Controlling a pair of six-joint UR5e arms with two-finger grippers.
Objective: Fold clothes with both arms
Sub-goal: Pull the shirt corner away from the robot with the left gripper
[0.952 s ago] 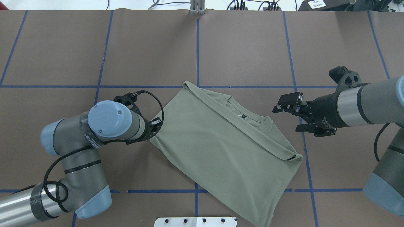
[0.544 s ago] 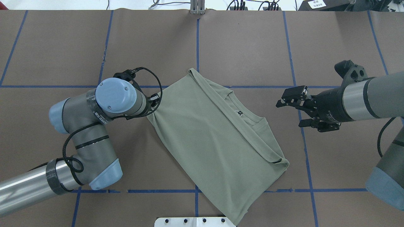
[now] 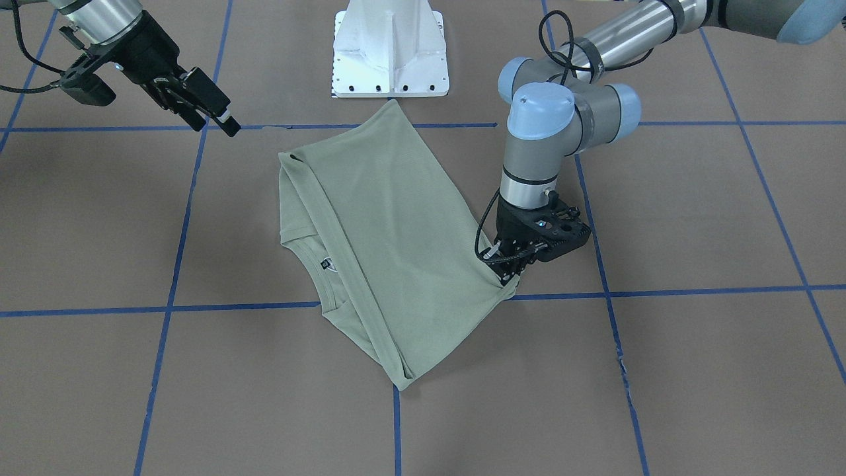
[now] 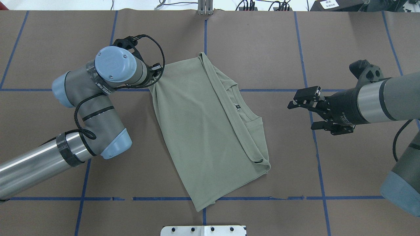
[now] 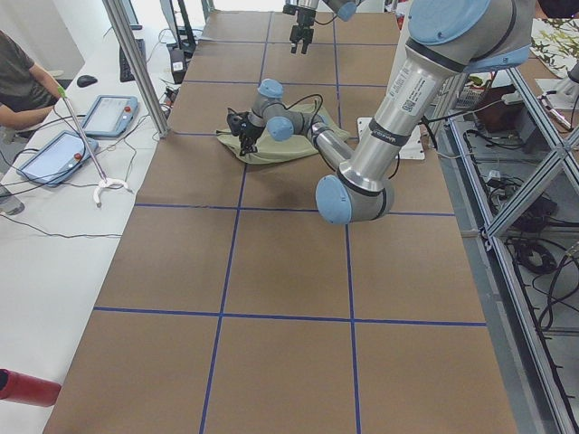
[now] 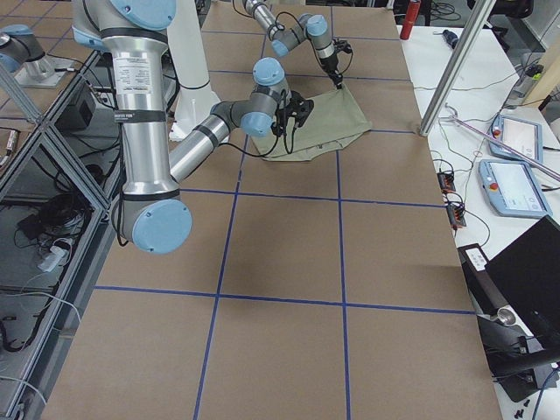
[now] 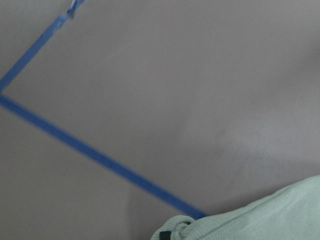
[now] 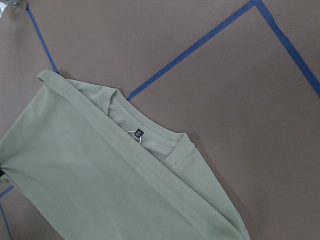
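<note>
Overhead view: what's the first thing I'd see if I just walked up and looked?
A sage-green shirt lies folded and slanted in the middle of the brown table, which is crossed by blue tape lines. The left gripper pinches the shirt's far left corner. The right gripper hangs open off to the shirt's right, touching nothing.

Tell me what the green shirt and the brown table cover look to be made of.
Shirt: soft knit fabric, probably cotton or a blend, matte; it drapes, creases and shows a fine texture up close. Table cover: matte brown sheet, likely paper or thin board; it lies flat without shine, but the exact material is unclear.
</note>
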